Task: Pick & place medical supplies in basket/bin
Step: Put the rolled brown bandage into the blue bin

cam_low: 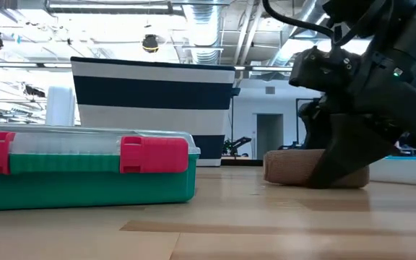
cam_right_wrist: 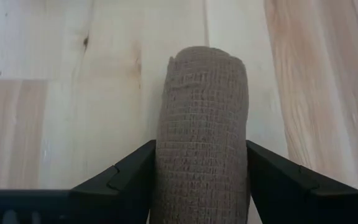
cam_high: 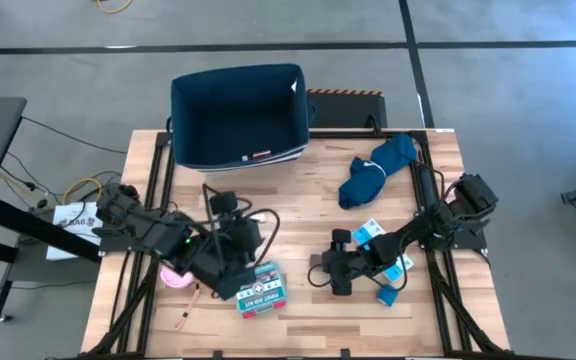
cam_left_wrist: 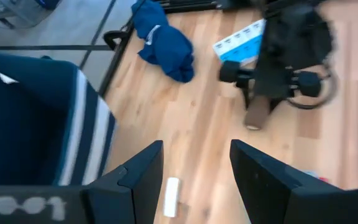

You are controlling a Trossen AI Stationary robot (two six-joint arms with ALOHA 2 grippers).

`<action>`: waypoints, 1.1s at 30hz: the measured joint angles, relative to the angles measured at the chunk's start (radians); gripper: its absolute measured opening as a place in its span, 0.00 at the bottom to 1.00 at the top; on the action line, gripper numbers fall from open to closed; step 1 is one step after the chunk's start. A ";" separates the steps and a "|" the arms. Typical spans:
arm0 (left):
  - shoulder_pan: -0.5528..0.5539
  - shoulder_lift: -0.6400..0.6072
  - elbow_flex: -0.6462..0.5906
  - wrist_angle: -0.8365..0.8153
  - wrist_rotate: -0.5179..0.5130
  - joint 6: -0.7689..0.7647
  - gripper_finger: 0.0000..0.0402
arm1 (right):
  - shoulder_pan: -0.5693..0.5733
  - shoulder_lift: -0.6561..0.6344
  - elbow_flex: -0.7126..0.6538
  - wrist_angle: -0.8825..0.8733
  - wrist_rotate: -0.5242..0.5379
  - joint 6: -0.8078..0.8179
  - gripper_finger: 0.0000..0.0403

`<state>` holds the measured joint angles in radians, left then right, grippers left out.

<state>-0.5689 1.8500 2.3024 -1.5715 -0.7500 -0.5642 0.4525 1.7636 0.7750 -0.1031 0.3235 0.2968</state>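
The right gripper [cam_right_wrist: 199,180] pinches the brown bandage roll [cam_right_wrist: 202,130] lying on the surface at about five o'clock from the navy bin [cam_high: 238,115]; it looks light, soft and squashy, best held mid-length, while the left gripper [cam_left_wrist: 194,180] hangs spread.

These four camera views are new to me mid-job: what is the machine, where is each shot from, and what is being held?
Two dark robot arms work at a wooden table. One view looks straight down, one level across the tabletop, and one sits on each wrist. The right gripper has its fingers on either side of a brown bandage roll lying on the wood. The left gripper is open and holds nothing, near the teal first-aid box. A blue cloth lies farther back, beside the navy bin at the table's far edge.
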 joint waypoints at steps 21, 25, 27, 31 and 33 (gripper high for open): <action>-0.253 0.001 -0.760 -0.001 -0.445 -0.966 0.44 | -0.258 -0.430 0.094 0.211 -0.008 -0.678 0.35; -0.214 0.001 -0.783 0.000 -0.440 -0.961 0.44 | -0.449 -0.485 0.186 0.462 -0.009 -0.760 0.34; -0.193 0.001 -0.778 0.000 -0.432 -0.931 0.44 | -0.555 -0.479 0.244 0.480 -0.038 -0.764 0.34; -0.160 -0.015 -0.767 -0.001 -0.429 -0.832 0.44 | -0.733 -0.354 0.400 0.452 -0.294 -0.658 0.34; -0.143 -0.032 -0.766 0.000 -0.429 -0.809 0.44 | -0.785 -0.242 0.491 0.448 -0.376 -0.632 0.34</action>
<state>-0.7116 1.8180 1.5364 -1.5711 -1.1791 -1.3731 -0.3321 1.5219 1.2661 0.3447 -0.0525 -0.3349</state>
